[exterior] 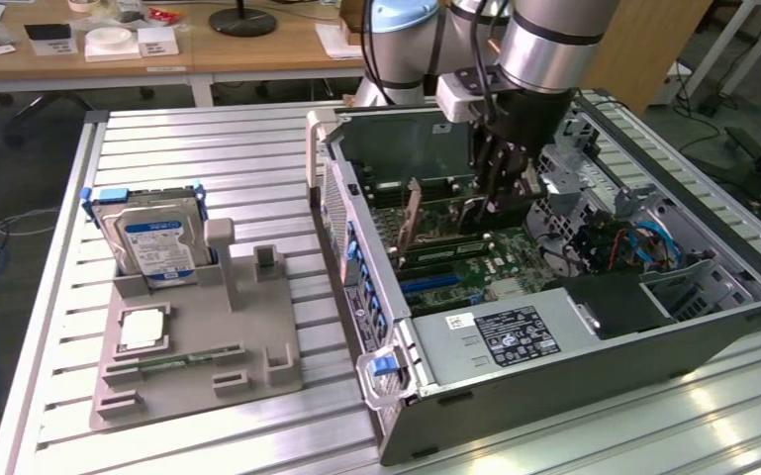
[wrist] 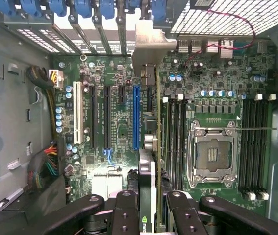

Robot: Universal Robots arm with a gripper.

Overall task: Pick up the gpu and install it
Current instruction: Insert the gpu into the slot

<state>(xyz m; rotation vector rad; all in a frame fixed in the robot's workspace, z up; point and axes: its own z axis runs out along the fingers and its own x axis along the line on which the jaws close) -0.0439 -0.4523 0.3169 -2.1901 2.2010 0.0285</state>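
- One arm (exterior: pixel 545 40), hanging down into the single open computer case (exterior: pixel 644 336), itself laid on its side across the table (exterior: pixel 209 158) toward the edge at the exterior view's right.
- One tool (exterior: pixel 493 208) (wrist: pixel 152 200), its two dark fingers (wrist: pixel 126 210) clamped on the gpu, one against each face.
- One gpu (exterior: pixel 415 223) (wrist: pixel 147 169), upright on its long edge over the motherboard (wrist: pixel 119 127), with its silver bracket (wrist: pixel 151 46) up against the case's rear wall.
- Placed just beside the one blue slot (wrist: pixel 136 117), between that slot and the nearest bank of memory slots. Fully seated or not: cannot tell.
- One white slot (wrist: pixel 77 112) and two long black slots (wrist: pixel 92 117), side by side beyond the blue one, away from the card.
- One processor socket (wrist: pixel 212 152), framed in metal, past the memory bank from the card.
- One gray holder (exterior: pixel 241 371) near the table's edge at the exterior view's left, beside the case and apart from it.
- One hard drive (exterior: pixel 155 242) with a blue-white label, upright in the holder's rear compartment.
- One square silver chip (exterior: pixel 142 332) and one narrow green stick (exterior: pixel 175 364), each flat in a shallow recess of the holder.
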